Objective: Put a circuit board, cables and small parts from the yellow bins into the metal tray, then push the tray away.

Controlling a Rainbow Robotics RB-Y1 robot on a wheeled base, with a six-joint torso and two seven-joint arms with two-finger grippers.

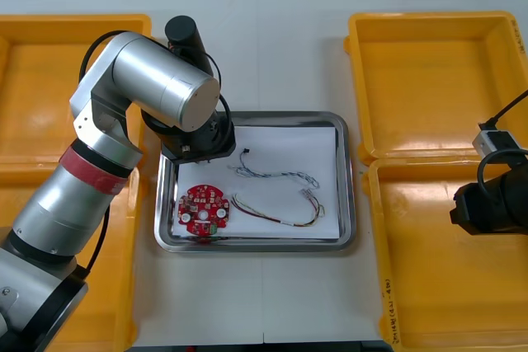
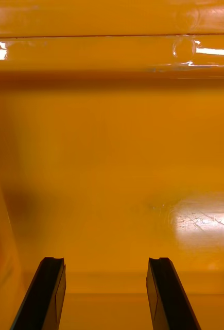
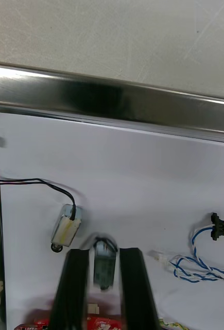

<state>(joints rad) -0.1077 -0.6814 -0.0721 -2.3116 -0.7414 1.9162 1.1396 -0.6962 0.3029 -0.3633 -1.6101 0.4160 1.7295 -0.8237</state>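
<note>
We find the left gripper inside the metal tray, over its far left corner. Its fingers stand narrowly apart, on either side of a small metal part whose long axis runs parallel to them. We cannot tell whether that part touches the white liner or is still just above it.

A second small metal part, on a black cable, lies just beside the outer face of one finger, tilted slightly off the fingers' line. The circuit board lies at the finger bases. The blue and white cable lies on the other side, apart from the fingers. The red and yellow cable sits toward the tray's near edge.

Open room is ahead of the fingertips: bare liner up to the tray's far rim. We judge the step in hand to be releasing the first part here. Opening has little margin on the side of the second part, and the black cable could snag.

The right gripper waits wide open and empty over the bare floor of the near right bin.
</note>
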